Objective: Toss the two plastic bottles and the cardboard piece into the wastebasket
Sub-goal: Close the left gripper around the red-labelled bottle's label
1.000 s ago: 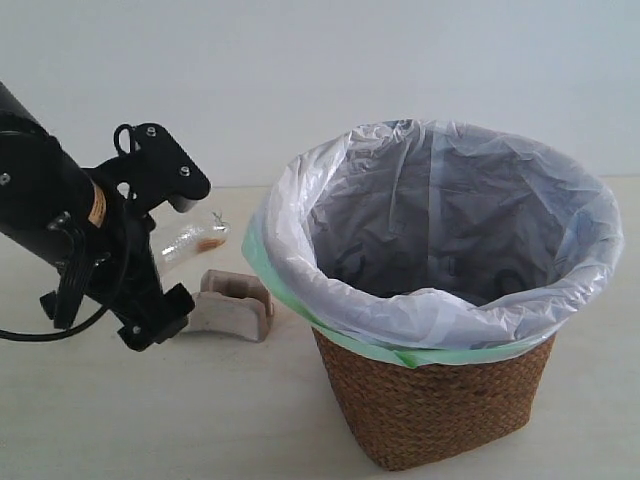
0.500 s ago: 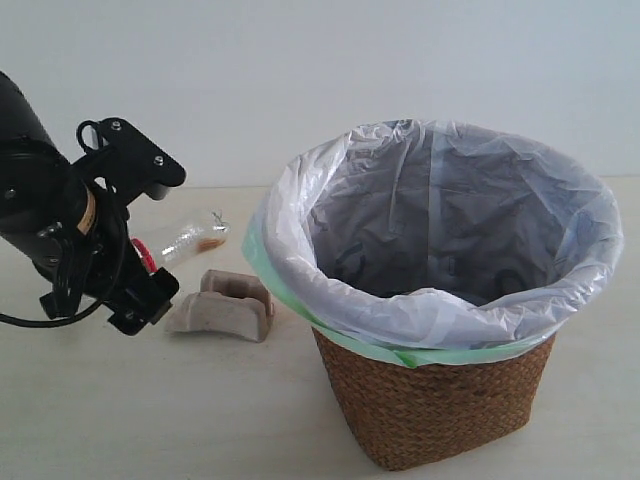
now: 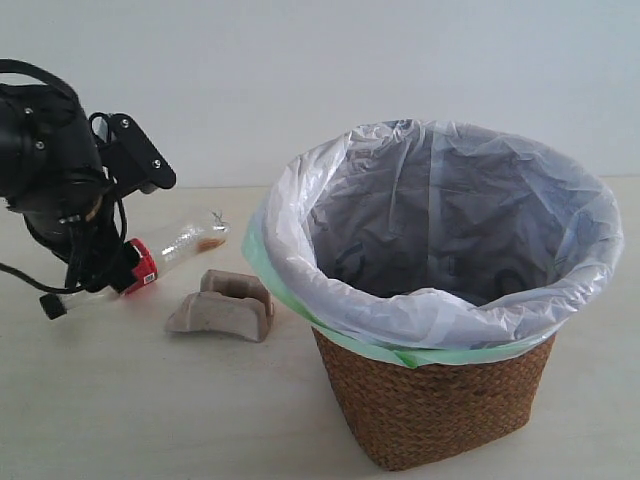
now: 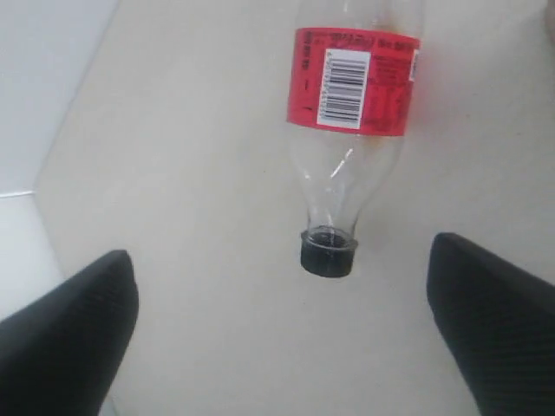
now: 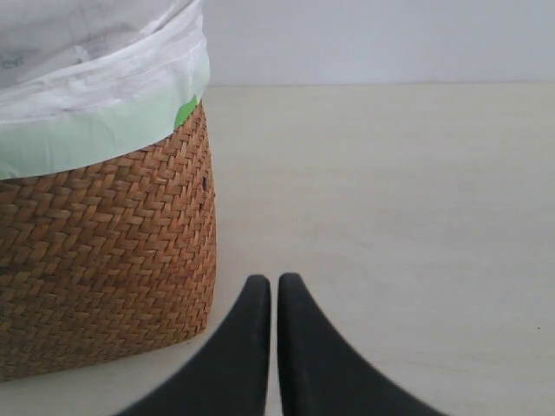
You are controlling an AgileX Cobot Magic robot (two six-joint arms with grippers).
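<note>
The left end effector [image 4: 282,322], released, hangs over the black-capped bottle [image 4: 351,82] lying on the counter [image 3: 150,400], left of the wastebasket [image 3: 430,405]. Closing on the slick tapered neck could squirt it away. The right end effector [image 5: 274,303] sits clenched, empty.

Slim bottle [image 4: 351,165]: clear plastic. Its label [image 4: 303,87] is red with dark print and carries a white barcode panel [image 4: 344,84] with black bars; the cap [image 4: 329,254] is black

Cardboard piece [image 3: 225,308]: grey-beige, plain

Wastebasket [image 3: 430,410]: brown wicker in a herringbone weave. Bag liner [image 3: 440,210]: crinkled, white-translucent, with a pale green edge band [image 5: 87,139]

Tabletop [image 3: 150,400]: pale cream, unpatterned. Wall [image 3: 300,60]: off-white

Left pincer [image 4: 282,321]: black, with a fine cross-hatch on the fingers. Right pincer [image 5: 274,295]: plain black
</note>
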